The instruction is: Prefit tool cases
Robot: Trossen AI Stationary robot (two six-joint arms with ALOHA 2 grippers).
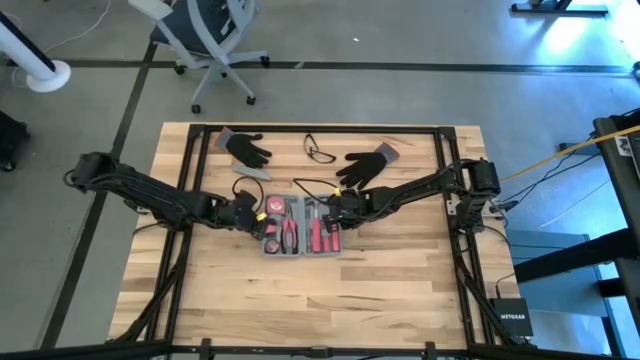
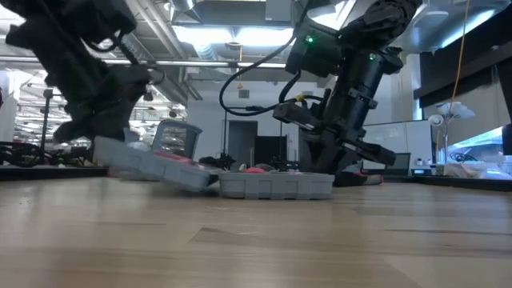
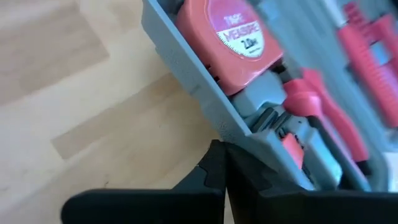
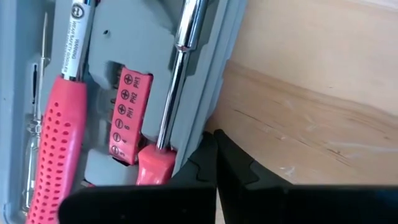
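Tool case point(image 1: 298, 226) lying open near the middle of the table point(image 1: 330, 300), left half tilted up off the wood, right half flat. Inside the left half: tape measure point(image 1: 275, 206) toward the far end, pliers point(image 1: 289, 235) nearer the front. Inside the right half: hammer, bit set and screwdrivers point(image 1: 318, 230) side by side. Left gripper point(image 1: 256, 213) against the case's left edge, right gripper point(image 1: 338, 205) against its right edge. Behind the case: two gloves point(image 1: 247, 148), glasses point(image 1: 319, 150) between them, small bar point(image 1: 252, 172) in front of the left glove.
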